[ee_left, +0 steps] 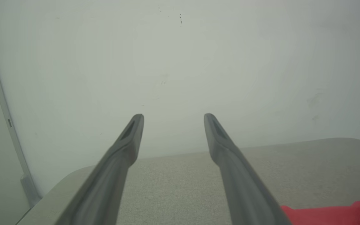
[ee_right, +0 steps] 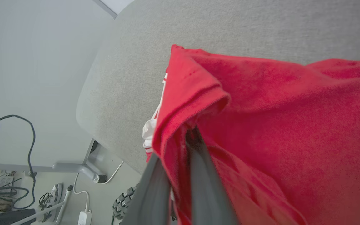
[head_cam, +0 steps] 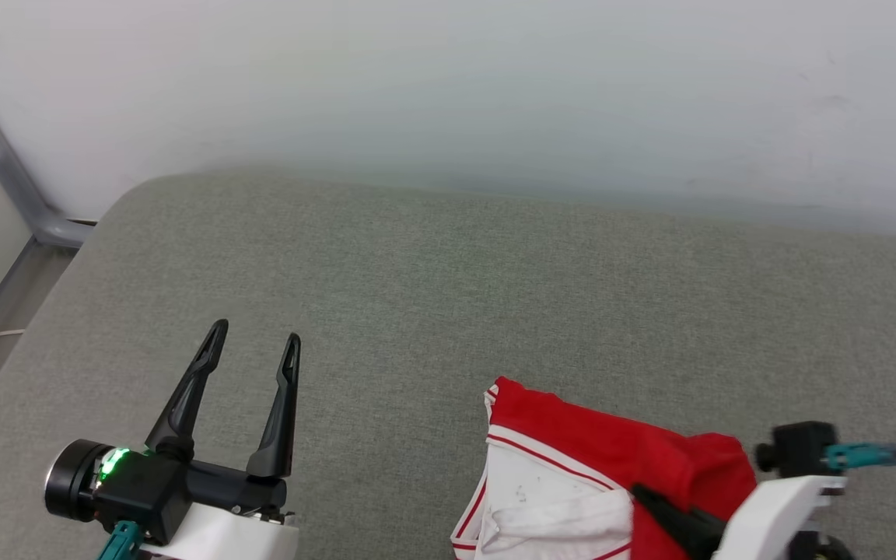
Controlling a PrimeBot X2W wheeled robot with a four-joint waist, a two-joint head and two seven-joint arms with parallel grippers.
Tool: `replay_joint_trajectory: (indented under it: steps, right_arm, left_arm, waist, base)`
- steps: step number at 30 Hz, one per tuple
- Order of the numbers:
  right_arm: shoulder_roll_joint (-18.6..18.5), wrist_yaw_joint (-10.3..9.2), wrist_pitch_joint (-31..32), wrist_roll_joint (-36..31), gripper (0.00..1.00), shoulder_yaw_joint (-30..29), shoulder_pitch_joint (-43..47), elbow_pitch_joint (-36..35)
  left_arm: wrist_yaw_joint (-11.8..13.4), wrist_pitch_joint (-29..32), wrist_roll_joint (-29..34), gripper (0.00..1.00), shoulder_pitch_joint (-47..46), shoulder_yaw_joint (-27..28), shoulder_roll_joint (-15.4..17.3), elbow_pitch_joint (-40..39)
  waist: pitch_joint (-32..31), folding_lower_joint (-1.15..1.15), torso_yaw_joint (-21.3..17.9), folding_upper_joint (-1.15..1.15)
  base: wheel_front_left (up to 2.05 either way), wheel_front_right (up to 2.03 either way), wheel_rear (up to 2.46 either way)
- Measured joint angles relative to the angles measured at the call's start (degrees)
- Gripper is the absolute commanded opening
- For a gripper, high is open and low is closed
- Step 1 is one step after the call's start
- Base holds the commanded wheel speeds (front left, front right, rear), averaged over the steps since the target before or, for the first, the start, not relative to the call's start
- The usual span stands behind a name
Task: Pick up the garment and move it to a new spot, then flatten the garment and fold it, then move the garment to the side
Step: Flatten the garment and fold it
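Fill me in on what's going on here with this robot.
The robot's right end effector is shut on a fold of the red and white garment. The garment lies partly folded at the near right of the grey padded surface. The left end effector is open and empty, poised over bare surface to the garment's left.

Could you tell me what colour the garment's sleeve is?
The sleeve is white, red-striped; head view.

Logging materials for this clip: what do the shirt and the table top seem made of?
Shirt: soft knit cloth, matte red with white trim; fuzzy nap, limp folds. Table top: probably grey woven fabric covering, matte; fine weave grain visible.
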Motion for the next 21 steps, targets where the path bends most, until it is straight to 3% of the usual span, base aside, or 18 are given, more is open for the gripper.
replay_joint_trajectory:
  steps: [9, 21]
  right_arm:
    - [0.18, 0.0, -10.31, 4.94, 0.0, 10.0, -6.06, 9.77]
    - [0.16, 0.0, -24.87, 7.33, 0.0, 13.72, -16.55, 31.48]
  left_arm:
    - [0.0, 0.0, -0.05, 1.0, -0.43, 0.13, 0.34, 0.02]
    - [0.0, 0.0, -0.05, 1.0, -1.35, -0.31, 0.01, 0.25]
  waist:
    - [0.47, 0.0, 1.73, 0.0]
    - [3.16, 0.0, 3.95, 0.0]
  base:
    - [0.0, 0.0, 0.0]
    - [0.0, 0.0, 0.0]
